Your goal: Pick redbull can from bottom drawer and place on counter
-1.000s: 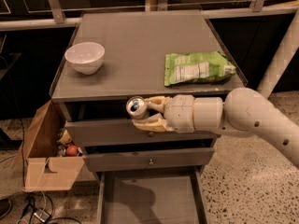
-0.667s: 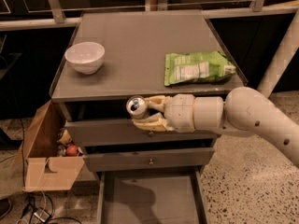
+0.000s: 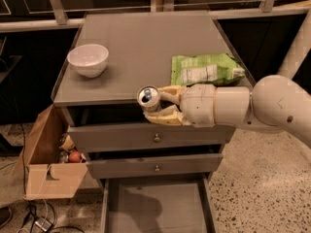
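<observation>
the gripper (image 3: pixel 155 106) is at the front edge of the tabletop (image 3: pixel 141 42), about in the middle of that edge, and it reaches in from the right side on a thick white arm (image 3: pixel 274 106). its two pale fingers (image 3: pixel 167 93) are closed around the can (image 3: pixel 148 97), one finger above it and one below it, so the can is held firmly between them. the can is tilted in the grasp, and its silver top with the pull-tab faces toward the camera. it is seen right at the front rim of the tabletop, and i cannot tell if it touches the surface or hangs just in front of it.

on the tabletop, a white bowl (image 3: pixel 88 59) stands near the left edge, upright. a green snack bag (image 3: pixel 205 70) lies flat near the right edge, just behind the gripper's wrist.

below the tabletop there are two drawers with small round knobs, the upper drawer (image 3: pixel 121 139) and the middle drawer (image 3: pixel 121 169); both stand a little out from the cabinet. the bottom drawer (image 3: pixel 158 205) is pulled far out toward the camera, and its flat grey floor shows only a shadow on the left part.

on the floor, beside the left side of the cabinet, a cardboard box (image 3: pixel 51 178) stands with some small things inside, one of them round and red.
</observation>
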